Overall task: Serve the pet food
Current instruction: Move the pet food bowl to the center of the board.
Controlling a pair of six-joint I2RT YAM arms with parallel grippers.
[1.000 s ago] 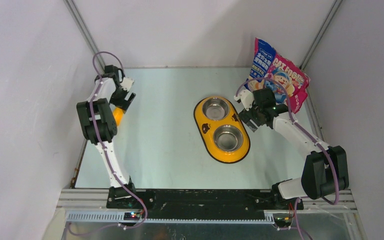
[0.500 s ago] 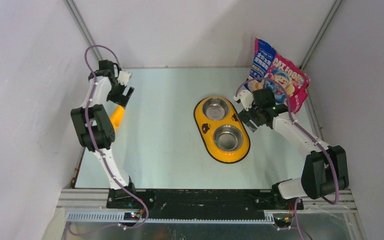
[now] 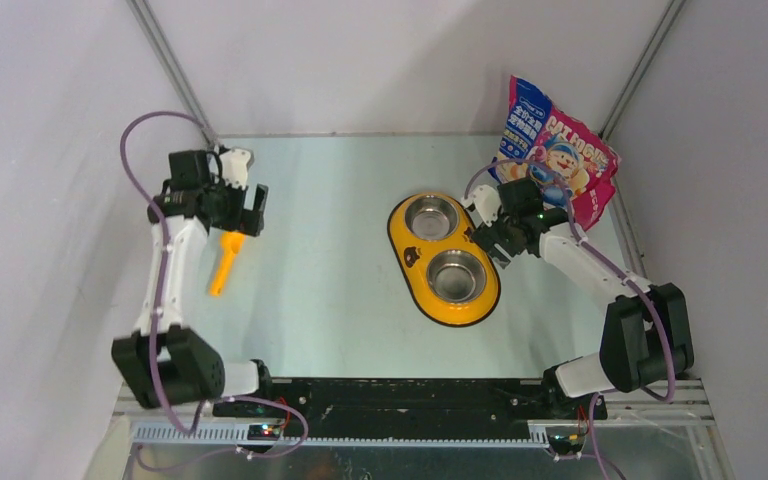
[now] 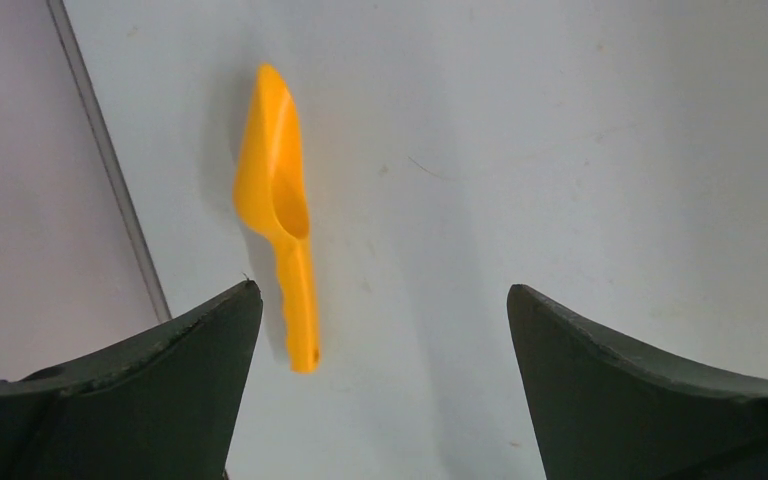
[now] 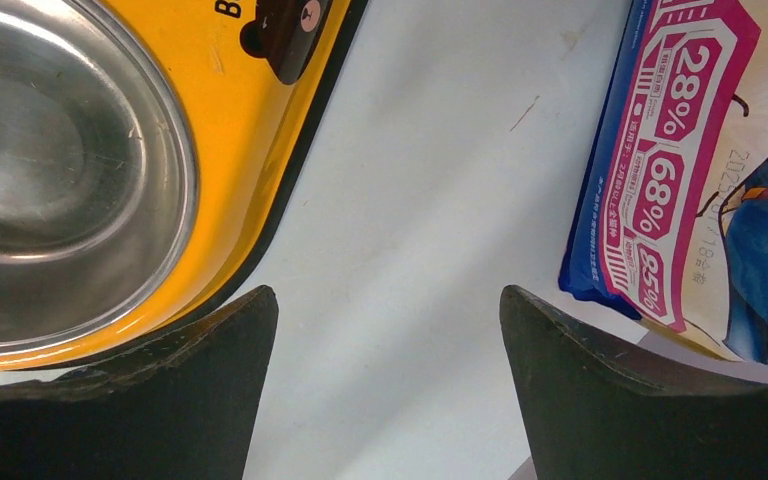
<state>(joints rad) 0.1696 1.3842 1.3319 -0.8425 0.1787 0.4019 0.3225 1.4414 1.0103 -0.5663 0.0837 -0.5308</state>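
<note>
Reset: left gripper (image 4: 380, 310) swings clear of orange scoop (image 4: 282, 210), jaws wide, empty
Scoop ahead-left, ungrasped; right gripper (image 5: 388, 305) open between feeder (image 5: 250, 120) and pouch (image 5: 680, 150); nothing served

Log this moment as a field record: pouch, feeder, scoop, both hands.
pouch: propped upright in the far right corner, not held
feeder: mid-table, both steel bowls empty
scoop: lying on the table, left side, untouched
left hand: open, near the scoop, not touching it
right hand: open, between feeder and pouch, holding nothing
</note>
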